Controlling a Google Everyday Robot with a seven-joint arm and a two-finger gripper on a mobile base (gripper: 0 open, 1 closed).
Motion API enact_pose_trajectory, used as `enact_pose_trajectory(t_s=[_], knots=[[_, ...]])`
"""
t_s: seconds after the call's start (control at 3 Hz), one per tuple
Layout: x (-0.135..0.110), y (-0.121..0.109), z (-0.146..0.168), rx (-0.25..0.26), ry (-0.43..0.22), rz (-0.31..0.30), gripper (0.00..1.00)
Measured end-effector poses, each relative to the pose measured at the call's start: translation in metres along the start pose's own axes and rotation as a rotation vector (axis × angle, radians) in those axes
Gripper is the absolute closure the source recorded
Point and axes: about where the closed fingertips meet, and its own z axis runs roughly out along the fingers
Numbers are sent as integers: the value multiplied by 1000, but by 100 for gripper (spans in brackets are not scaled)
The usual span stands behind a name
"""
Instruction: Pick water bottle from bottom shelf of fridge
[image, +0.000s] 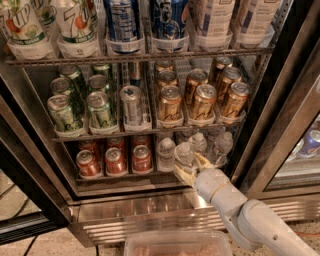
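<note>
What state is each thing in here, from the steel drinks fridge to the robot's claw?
Stainless-steel drinks fridge: door open.
Small clear plastic water bottle, front of bottom wire shelf: upright, capped.
Red soda cans: upright, in rows.
Gold cans: upright.
White robot gripper: at that bottle, on the bottom shelf.

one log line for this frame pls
stage: grasp | claw at front water bottle | location: bottom shelf, right half in view | bottle: upright, inside fridge

Shop: drinks fridge (145, 219); fingers (203, 161) btm shelf (125, 176)
</note>
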Motion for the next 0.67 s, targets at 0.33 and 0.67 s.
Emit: enact_pose_trajectory(t_s=[0.33, 0.67], knots=[[44, 18, -40, -51, 95, 97, 100], [48, 18, -40, -52, 95, 98, 100]])
